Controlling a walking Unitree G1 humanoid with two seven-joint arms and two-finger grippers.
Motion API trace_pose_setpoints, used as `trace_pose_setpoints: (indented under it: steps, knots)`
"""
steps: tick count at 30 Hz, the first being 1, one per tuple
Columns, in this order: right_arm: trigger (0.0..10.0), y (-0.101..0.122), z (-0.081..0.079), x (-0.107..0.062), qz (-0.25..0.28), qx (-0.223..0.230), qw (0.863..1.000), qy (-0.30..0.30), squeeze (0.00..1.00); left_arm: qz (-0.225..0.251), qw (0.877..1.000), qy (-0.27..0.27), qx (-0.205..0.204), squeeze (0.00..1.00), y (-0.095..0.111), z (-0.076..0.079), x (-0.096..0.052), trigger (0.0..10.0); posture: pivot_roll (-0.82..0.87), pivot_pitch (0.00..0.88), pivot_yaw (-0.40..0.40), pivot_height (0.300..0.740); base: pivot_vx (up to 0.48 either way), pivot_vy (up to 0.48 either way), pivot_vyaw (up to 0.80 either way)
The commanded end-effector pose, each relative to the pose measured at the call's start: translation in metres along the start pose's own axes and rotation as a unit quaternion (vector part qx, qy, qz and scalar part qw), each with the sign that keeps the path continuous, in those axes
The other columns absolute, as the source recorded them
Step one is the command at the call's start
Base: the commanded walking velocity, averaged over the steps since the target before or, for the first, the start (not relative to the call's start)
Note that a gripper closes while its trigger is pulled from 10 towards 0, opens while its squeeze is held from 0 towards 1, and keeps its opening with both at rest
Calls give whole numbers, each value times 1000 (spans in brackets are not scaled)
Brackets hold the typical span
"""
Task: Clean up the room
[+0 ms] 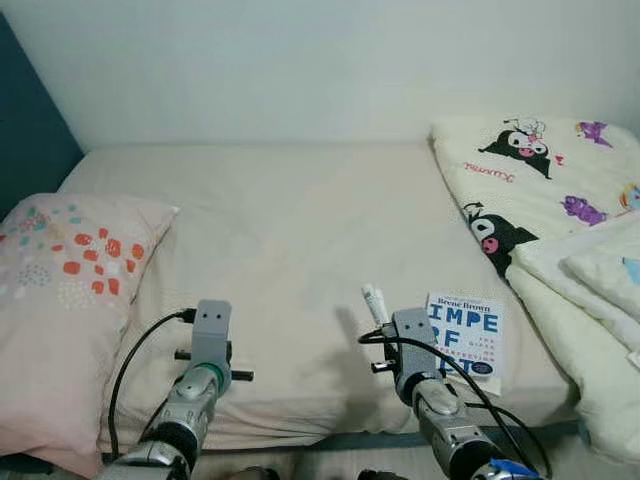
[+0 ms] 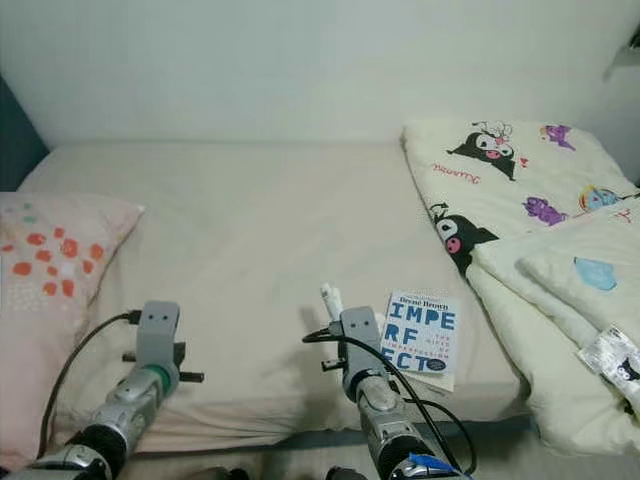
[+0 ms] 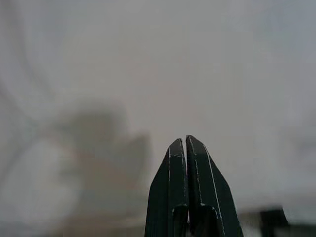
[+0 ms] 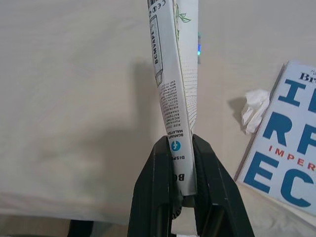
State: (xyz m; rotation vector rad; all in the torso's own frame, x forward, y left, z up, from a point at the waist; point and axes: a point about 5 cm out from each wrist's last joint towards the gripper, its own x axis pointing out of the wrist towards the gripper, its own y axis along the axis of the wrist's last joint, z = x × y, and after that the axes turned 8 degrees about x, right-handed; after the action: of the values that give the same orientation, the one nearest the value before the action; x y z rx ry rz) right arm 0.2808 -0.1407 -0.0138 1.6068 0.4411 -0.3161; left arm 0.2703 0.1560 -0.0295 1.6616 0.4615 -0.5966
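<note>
My right gripper (image 4: 181, 165) is shut on the lower end of a flat white tube (image 4: 175, 74) with black print, and holds it upright over the beige bed sheet (image 1: 290, 220). From the head views the tube's tip (image 1: 374, 303) sticks up just beyond my right wrist (image 1: 412, 345), near the bed's front edge. Beside it on my right lies a white book (image 1: 466, 333) with big blue letters. A crumpled white tissue (image 4: 255, 109) rests against the book's edge. My left gripper (image 3: 186, 143) is shut with nothing in it, raised over the front of the bed (image 1: 210, 340).
A pink pillow (image 1: 60, 290) with red and teal spots lies at the left end of the bed. A cream cartoon-print blanket (image 1: 560, 200) is bunched at the right, with a small printed packet (image 2: 612, 355) on it. A white wall stands behind the bed.
</note>
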Motion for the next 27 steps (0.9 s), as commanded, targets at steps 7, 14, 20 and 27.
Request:
trace_pose_setpoints:
  steps: [7, 14, 20, 27]
  knots:
    - [10000, 3, 7, -2, 34, 25, 998, -37, 0, 6, 997, 40, -64, 0, 1, -14, 0, 10000, 56, 0, 62, 740, 0, 0, 0]
    - [10000, 10, 12, -3, 61, 35, 996, -56, 0, 36, 998, 37, -46, 0, 9, -12, 0, 10000, 55, 0, 60, 740, 0, 0, 0]
    - [10000, 11, 13, -3, 64, 35, 996, -56, 0, 65, 995, 52, -45, 0, 16, -15, -1, 10000, 60, 0, 54, 740, 0, 0, 0]
    - [10000, 27, 19, -1, 108, 41, 990, -82, 0, 91, 989, 84, -83, 0, 25, -29, -1, 10000, 58, 0, 52, 740, 0, 0, 0]
